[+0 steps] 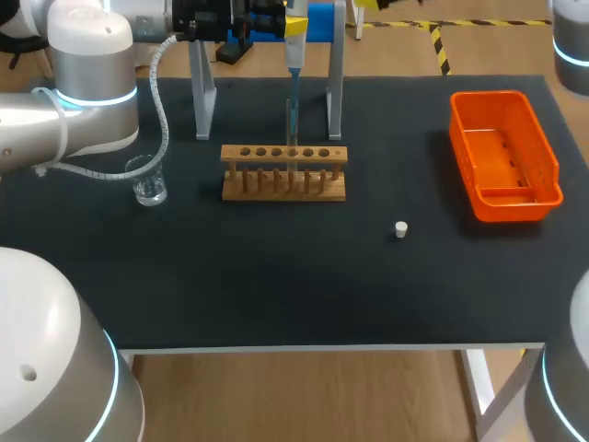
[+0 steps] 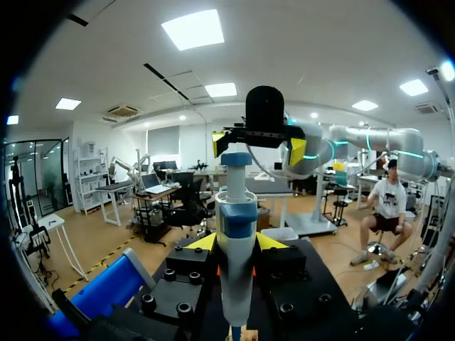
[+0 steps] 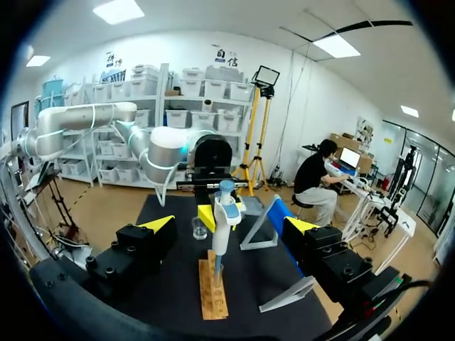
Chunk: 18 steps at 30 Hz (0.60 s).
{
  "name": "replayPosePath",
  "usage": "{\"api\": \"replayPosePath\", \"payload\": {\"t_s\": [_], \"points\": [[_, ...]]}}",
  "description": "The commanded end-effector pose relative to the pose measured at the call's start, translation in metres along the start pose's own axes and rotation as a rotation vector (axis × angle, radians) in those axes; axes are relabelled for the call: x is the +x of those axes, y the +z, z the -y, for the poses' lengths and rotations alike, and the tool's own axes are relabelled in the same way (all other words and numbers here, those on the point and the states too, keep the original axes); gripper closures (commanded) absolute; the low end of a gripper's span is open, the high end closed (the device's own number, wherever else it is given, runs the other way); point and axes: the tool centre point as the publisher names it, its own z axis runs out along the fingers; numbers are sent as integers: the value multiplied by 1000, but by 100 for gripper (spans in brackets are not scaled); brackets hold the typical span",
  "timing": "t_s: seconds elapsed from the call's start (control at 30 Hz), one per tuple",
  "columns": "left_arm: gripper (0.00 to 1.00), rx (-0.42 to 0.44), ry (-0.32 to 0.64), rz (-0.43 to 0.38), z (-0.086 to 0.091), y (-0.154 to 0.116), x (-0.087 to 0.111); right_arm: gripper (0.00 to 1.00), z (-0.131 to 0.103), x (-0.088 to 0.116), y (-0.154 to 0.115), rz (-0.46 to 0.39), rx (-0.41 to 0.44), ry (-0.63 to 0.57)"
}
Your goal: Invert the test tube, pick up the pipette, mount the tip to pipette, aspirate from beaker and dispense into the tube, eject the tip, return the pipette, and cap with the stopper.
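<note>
left gripper [image 2: 236,242]: closed on the pipette [image 2: 237,284], yellow tips pressing its white and blue body from both sides. right gripper [image 3: 229,225]: spread wide, holding nothing, apart from the pipette and pointed toward it. held upright over the wooden rack [image 1: 283,172], with the tip [image 1: 293,115] mounted and pointing down into a rack hole, seemingly inside the test tube [image 3: 215,275] standing there. looks like the dispense step: pickup, tip mounting and probably aspiration judged done, though no liquid level readable in tube or tip. left to do: eject the tip, perhaps into the orange bin [image 1: 504,157], return the pipette to the metal stand [image 1: 334,83] behind the rack, then cap. small white stopper [image 1: 401,229] lying loose on the black mat, well apart from the rack, not yet used. clear beaker [image 1: 147,180] upright near the rack, on the left arm's side.
</note>
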Motion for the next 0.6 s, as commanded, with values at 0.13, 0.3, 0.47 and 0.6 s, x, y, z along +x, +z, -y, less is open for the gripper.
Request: {"api": "replayPosePath", "payload": {"t_s": [0.13,0.3,0.47,0.6], "points": [[100,3,1,1,0,0,0,100,-1,-6,1,-18,19,1],[100,3,1,1,0,0,0,100,-1,-6,1,-18,19,1],[100,3,1,1,0,0,0,100,-1,-6,1,-18,19,1],[100,3,1,1,0,0,0,100,-16,-8,14,-34,24,16]]}}
